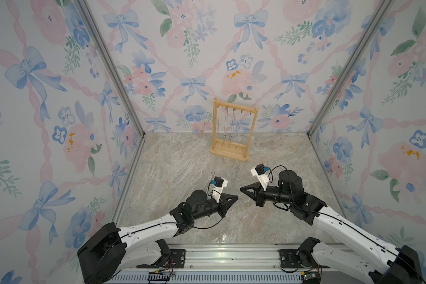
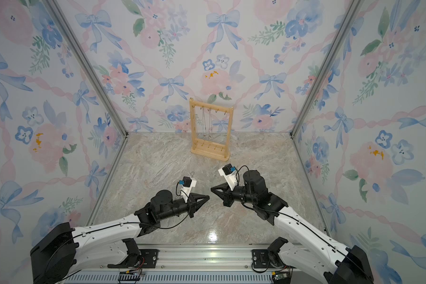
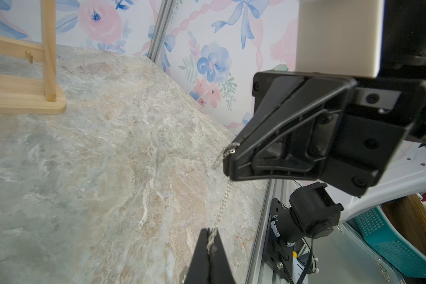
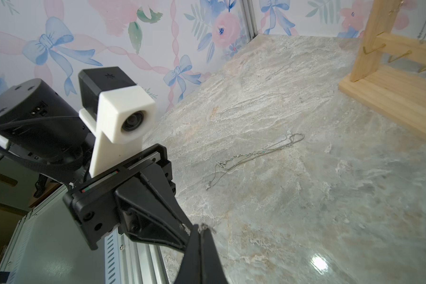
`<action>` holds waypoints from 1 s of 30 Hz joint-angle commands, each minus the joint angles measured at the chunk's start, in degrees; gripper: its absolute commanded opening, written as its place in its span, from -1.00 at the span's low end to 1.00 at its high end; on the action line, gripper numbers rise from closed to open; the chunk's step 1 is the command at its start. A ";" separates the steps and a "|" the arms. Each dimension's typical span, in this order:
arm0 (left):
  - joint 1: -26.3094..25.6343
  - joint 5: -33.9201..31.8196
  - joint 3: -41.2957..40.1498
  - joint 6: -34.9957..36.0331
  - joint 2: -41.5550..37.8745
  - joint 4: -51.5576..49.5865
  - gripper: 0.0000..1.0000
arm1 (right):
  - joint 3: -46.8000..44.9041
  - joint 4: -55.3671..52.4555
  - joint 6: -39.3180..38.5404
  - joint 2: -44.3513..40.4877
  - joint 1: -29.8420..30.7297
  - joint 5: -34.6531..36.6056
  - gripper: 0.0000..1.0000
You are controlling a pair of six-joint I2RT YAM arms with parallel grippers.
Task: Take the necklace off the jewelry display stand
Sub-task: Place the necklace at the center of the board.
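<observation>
A silver necklace (image 3: 223, 204) stretches between the left tool (image 1: 236, 196) and right tool (image 1: 242, 189), both clamped tight on it, tips nearly meeting at lower centre in both top views. The jewelry display stand (image 1: 228, 150) stands mid-frame on the counter (image 1: 182, 159), well apart.

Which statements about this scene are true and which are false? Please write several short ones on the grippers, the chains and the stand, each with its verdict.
1. The left gripper and the right gripper are both shut on one silver chain stretched between them. True.
2. The jewelry display stand is bare. False: chains hang from its top bar.
3. Loose necklaces lie on the tabletop. True.
4. The stand lies on its side. False: it stands upright near the back wall.
</observation>
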 commanded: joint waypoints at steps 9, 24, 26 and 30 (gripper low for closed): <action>-3.09 -7.48 -15.48 -12.43 -8.06 -2.84 -1.00 | -3.11 11.18 3.03 10.67 5.81 7.60 -1.00; -5.54 -10.63 -17.34 -17.48 -0.87 -1.82 -1.00 | -2.77 13.83 7.45 20.59 7.12 11.38 -1.00; -5.59 -10.39 -16.50 -17.33 1.32 -1.36 -1.00 | -2.18 12.74 7.82 21.14 7.01 12.51 -1.00; -5.78 -10.47 -15.39 -17.06 4.82 -0.28 -1.00 | -1.64 11.37 9.26 22.49 6.13 13.65 -1.00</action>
